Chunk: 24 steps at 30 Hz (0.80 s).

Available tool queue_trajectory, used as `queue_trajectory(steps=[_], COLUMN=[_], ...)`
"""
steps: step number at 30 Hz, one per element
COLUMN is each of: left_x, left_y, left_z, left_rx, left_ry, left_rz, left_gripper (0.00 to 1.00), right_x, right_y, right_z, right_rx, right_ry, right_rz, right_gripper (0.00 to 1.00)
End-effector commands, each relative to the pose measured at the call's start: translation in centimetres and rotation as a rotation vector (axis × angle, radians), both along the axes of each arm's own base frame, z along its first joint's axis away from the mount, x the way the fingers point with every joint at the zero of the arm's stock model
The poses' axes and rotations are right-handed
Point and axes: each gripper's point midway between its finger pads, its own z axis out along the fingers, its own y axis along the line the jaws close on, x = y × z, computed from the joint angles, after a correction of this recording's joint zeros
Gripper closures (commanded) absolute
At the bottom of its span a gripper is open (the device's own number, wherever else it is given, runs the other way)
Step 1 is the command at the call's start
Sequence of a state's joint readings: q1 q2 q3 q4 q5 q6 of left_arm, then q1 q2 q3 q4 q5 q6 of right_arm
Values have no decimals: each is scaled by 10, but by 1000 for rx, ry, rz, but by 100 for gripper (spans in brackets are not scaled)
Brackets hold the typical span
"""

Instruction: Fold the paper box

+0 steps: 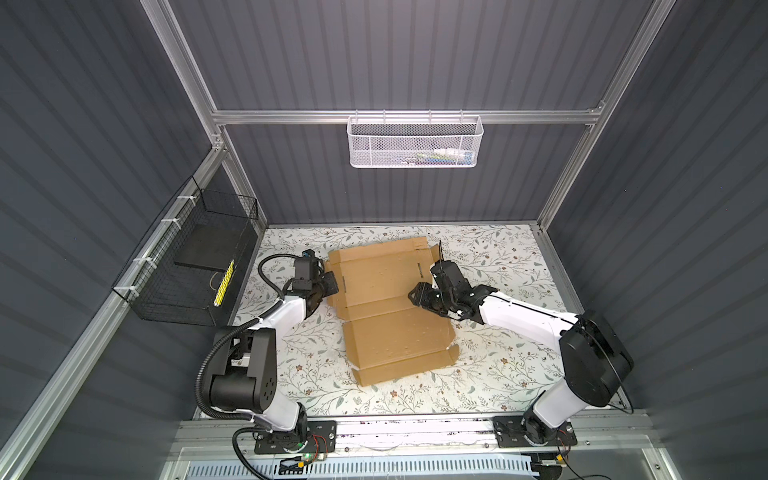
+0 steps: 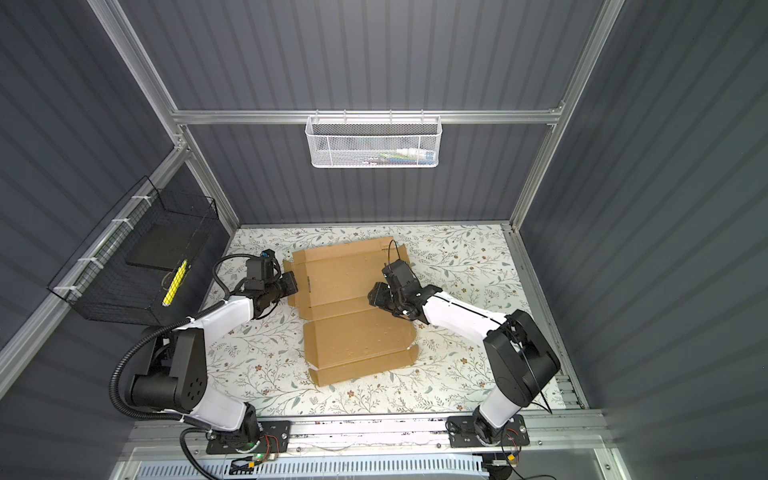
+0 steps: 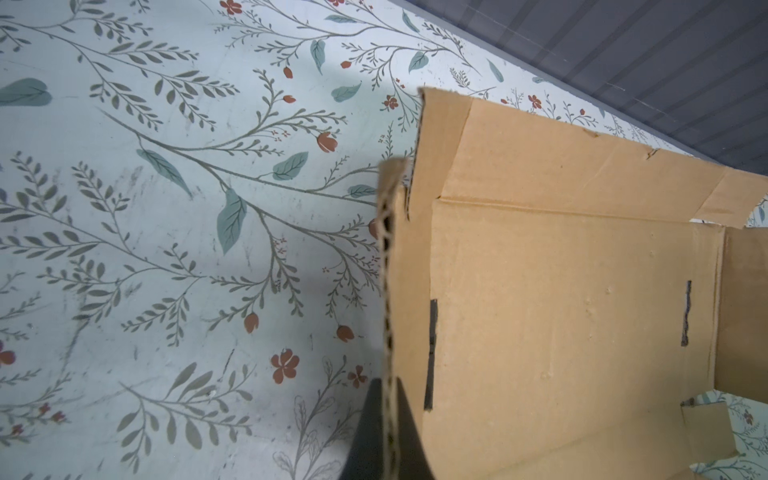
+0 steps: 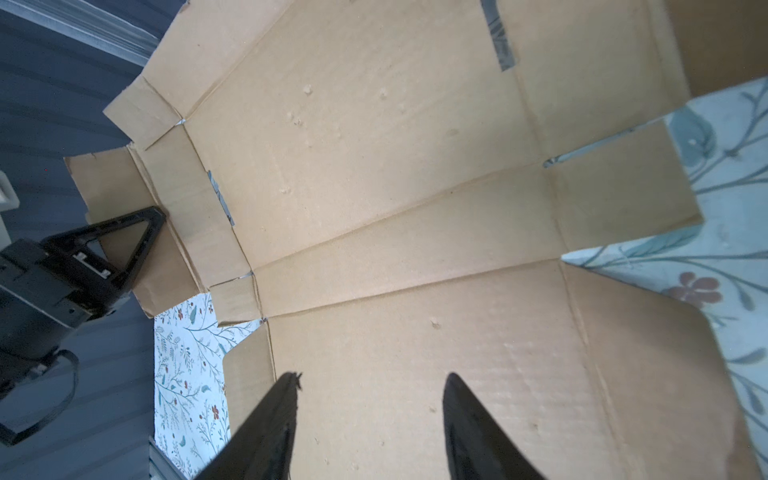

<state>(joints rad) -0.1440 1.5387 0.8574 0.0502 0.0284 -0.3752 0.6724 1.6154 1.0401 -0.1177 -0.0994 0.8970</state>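
The paper box (image 1: 390, 316) (image 2: 357, 332) is a brown cardboard sheet with creases and slits, lying mostly flat on the floral table. My left gripper (image 1: 332, 284) (image 2: 291, 284) is shut on the edge of its left side flap. In the left wrist view the corrugated edge (image 3: 390, 291) runs between the closed fingers of that gripper (image 3: 388, 384). My right gripper (image 1: 415, 297) (image 2: 374, 297) hovers open over the sheet's right middle. In the right wrist view its jaws (image 4: 372, 376) stand apart over bare cardboard (image 4: 395, 166), with nothing between them. The left gripper (image 4: 124, 245) shows at the left side flap.
A black wire basket (image 1: 187, 266) hangs on the left wall with a black slab (image 1: 208, 247) and a yellow strip inside. A white mesh basket (image 1: 415, 141) hangs on the back wall. The sheet's far right flap (image 1: 434, 253) stands up behind the right gripper.
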Motion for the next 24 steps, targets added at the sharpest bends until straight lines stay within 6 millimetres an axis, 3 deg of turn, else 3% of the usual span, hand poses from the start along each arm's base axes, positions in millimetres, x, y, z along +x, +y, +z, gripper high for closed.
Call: queue_trajectory(steps=[1, 13, 24], left_x=[-3, -19, -34], left_y=[-6, -28, -29], left_z=[17, 37, 48], left_rx=[38, 89, 78], left_ry=[-67, -168, -282], left_rz=[-13, -51, -50], left_gripper=[100, 100, 100], right_x=[10, 34, 67], right_y=[4, 11, 13], right_z=[9, 27, 44], right_rx=[59, 245, 359], right_ry=[3, 12, 29], right_rz=[-81, -220, -349], right_gripper=[38, 32, 28])
